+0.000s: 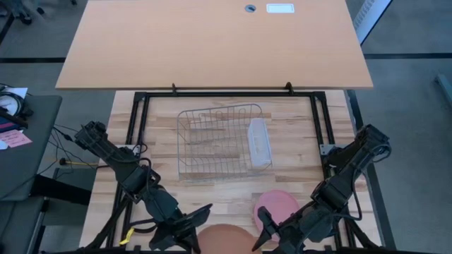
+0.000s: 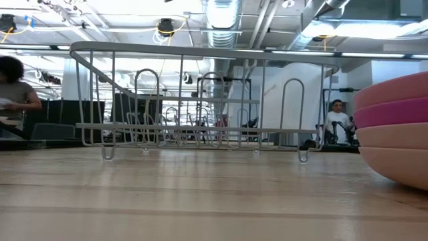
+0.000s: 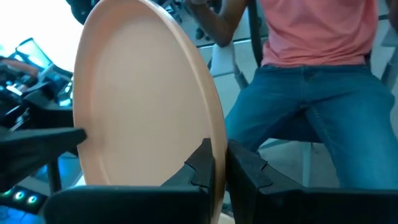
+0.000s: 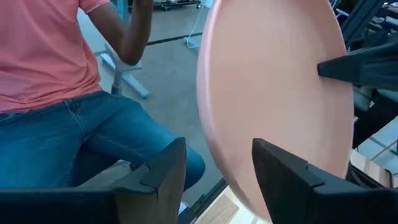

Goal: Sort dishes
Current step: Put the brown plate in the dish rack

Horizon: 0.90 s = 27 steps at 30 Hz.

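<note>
A salmon-orange plate (image 1: 226, 236) stands on edge in the air at the table's near edge, between my two grippers. My left gripper (image 3: 219, 158) is shut on its rim. My right gripper (image 4: 214, 155) is open, with one finger on each side of the plate's opposite rim (image 4: 239, 180). I cannot tell whether either finger touches it. A stack of plates (image 1: 277, 206) in salmon, magenta and pale pink (image 2: 394, 127) rests flat on the table to the right. Neither gripper shows in the low view. My left gripper pinches the plate's rim (image 3: 217, 140) between its two fingers, one finger on each face. The fingers come nearly level, slanting in from the table's left. The plate stands upright on edge, clear of the table.
A wire rack (image 1: 219, 141) stands mid-table with a translucent tub (image 1: 259, 143) at its right end. A person in a pink shirt and jeans (image 4: 56, 118) sits just beyond the near edge. Bare wood lies between the rack and the plate stack.
</note>
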Motion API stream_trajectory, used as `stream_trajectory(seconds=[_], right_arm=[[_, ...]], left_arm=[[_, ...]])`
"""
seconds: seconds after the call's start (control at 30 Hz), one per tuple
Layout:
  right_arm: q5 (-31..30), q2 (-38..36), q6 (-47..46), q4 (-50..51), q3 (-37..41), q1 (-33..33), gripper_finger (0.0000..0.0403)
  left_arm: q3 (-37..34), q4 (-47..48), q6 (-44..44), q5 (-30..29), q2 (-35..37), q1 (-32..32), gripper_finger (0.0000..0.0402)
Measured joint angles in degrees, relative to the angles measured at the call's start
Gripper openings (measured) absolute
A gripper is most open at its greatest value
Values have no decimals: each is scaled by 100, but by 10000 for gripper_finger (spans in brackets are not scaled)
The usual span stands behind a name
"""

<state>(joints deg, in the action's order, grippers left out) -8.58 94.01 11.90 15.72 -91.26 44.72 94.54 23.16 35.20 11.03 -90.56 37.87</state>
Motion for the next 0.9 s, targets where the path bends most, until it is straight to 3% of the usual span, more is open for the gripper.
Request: stream_trajectory(seconds=[0.2, 0.53, 0.9], right_arm=[[11, 0, 4, 24, -1, -82, 164], [467, 5, 17, 239, -4, -134, 65], [654, 7, 279, 208, -4, -173, 9]], left_arm=[[0, 9, -233, -20, 0, -141, 17], [0, 247, -278, 177, 0, -158, 17], [0, 280, -267, 163, 0, -162, 17]])
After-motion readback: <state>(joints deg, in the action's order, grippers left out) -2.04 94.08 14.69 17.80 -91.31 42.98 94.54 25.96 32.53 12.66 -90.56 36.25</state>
